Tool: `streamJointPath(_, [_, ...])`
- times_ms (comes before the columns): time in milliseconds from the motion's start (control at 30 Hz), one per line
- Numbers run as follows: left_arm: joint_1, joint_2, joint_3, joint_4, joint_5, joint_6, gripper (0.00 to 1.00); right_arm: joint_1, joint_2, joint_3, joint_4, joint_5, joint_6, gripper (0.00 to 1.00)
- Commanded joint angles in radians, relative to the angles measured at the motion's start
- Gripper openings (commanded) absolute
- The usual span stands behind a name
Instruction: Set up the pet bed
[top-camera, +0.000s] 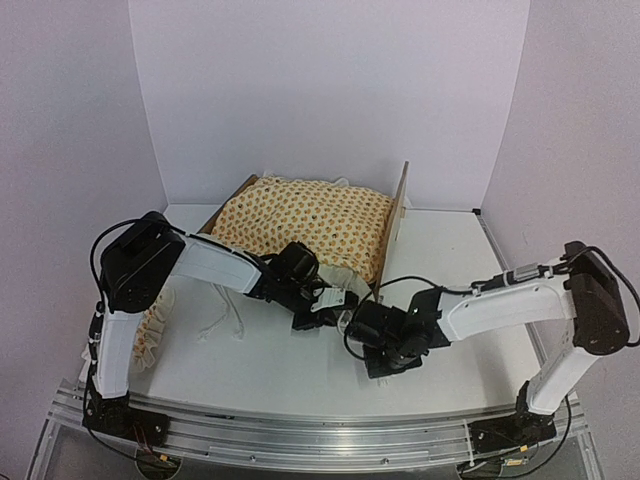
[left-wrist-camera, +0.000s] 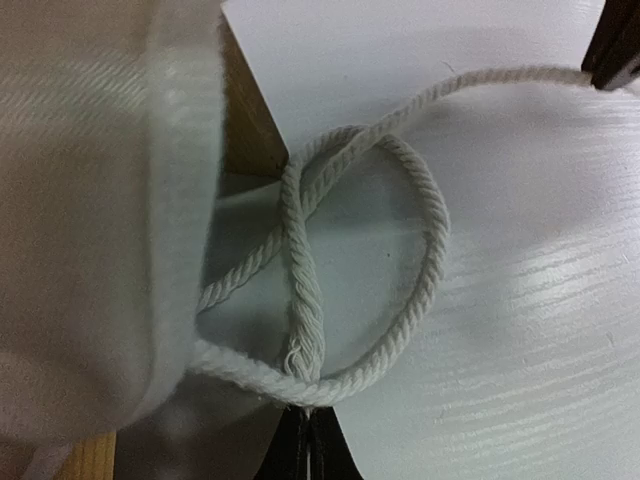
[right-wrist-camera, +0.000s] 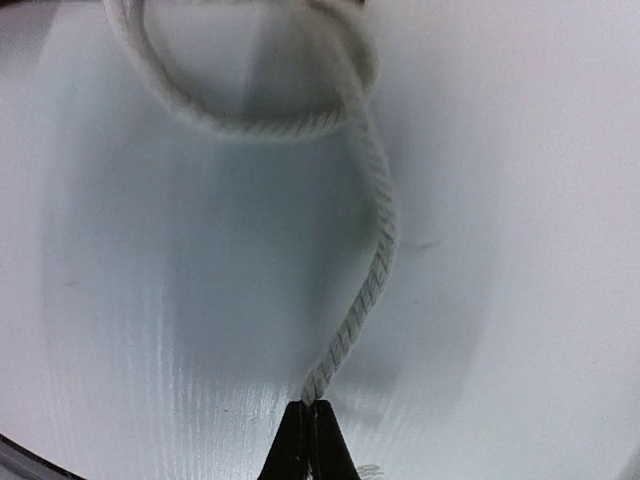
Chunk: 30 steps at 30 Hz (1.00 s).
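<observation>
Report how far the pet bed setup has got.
Done: cushion lies in the pet bed. In hand: left pincer and right pincer each shut on the ties, looped loosely. Remaining: pull the knot snug; place the pillow lying beside the left arm.

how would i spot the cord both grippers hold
Go to the near right corner of the pet bed. The white twisted cord there is looped and pinched by the left gripper and right gripper; the loose ties farther left lie untouched.

Cord (left-wrist-camera: 438, 240): twisted cotton-like rope, matt. Table (left-wrist-camera: 540, 340): glossy white, faint grain. Pet bed (top-camera: 396, 225): pale plywood. Cushion (top-camera: 310, 225): printed cloth.
</observation>
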Motion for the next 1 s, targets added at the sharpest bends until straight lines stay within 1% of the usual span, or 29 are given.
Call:
streamJointPath(0, [0.057,-0.111,0.022,-0.112,-0.049,-0.03,0.0,-0.034,-0.146,0.257,-0.139,0.144,-0.216,0.0])
streamJointPath(133, [0.071,-0.141,0.008,-0.142,-0.058,-0.026,0.0,-0.035,-0.185,0.426,-0.152,0.136,-0.442,0.0])
streamJointPath(200, [0.08,-0.148,0.02,-0.158,-0.057,-0.036,0.0,-0.038,-0.2,0.502,-0.152,0.159,-0.535,0.0])
streamJointPath(267, [0.086,-0.151,0.035,-0.178,-0.056,-0.044,0.0,-0.061,-0.205,0.59,-0.153,0.177,-0.593,0.0])
streamJointPath(367, [0.094,-0.162,0.032,-0.192,-0.059,-0.042,0.0,-0.123,-0.207,0.664,-0.152,0.213,-0.666,0.0])
streamJointPath(500, [0.114,-0.175,0.003,-0.232,-0.071,-0.025,0.0,-0.237,-0.174,0.739,-0.152,0.258,-0.733,0.0])
streamJointPath(633, [0.116,-0.227,-0.143,-0.25,-0.144,0.101,0.0,-0.323,-0.116,0.861,-0.145,0.269,-0.806,0.0])
streamJointPath(733, [0.114,-0.266,-0.263,-0.283,-0.183,0.188,0.0,-0.344,-0.099,0.939,-0.132,0.262,-0.852,0.0])
streamJointPath(800, [0.116,-0.284,-0.312,-0.298,-0.21,0.208,0.0,-0.347,-0.1,0.968,-0.125,0.261,-0.894,0.0])
streamJointPath(867, [0.116,-0.3,-0.34,-0.293,-0.223,0.218,0.0,-0.348,-0.105,0.973,-0.122,0.251,-0.906,0.0])
streamJointPath(967, [0.116,-0.292,-0.355,-0.271,-0.259,0.233,0.0,-0.348,-0.132,0.934,-0.115,0.205,-0.899,0.0])
